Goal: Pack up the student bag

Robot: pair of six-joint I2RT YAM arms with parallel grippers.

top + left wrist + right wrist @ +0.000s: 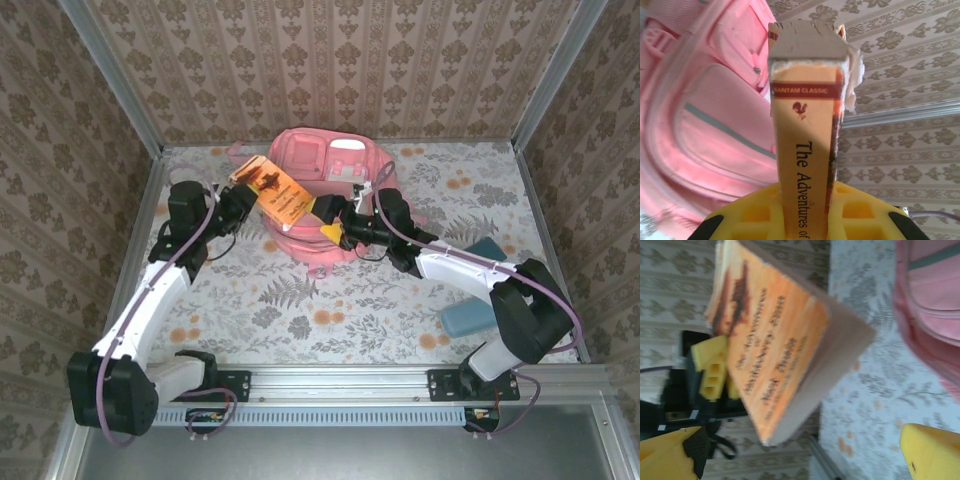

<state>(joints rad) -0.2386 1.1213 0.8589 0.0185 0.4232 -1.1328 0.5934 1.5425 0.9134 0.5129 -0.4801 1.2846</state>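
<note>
The student bag [297, 150] lies front-up, lengthwise near-to-far.

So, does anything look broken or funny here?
The orange book looks battered: its spine top is frayed and torn paper sticks out at the upper corner. The left gripper holds it tilted in the air by the student bag.

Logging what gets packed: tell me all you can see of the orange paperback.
The orange paperback is a worn, soft-covered book. Its orange cover has a dark illustration and dark title lettering, and the spine reads Bantam Classic and The Adventures of, with its top end frayed. It is closed, held tilted off the table by the student bag, at the bag's left edge. The left gripper is clamped across the spine, partway along it, and the open right gripper sits near the book.
</note>
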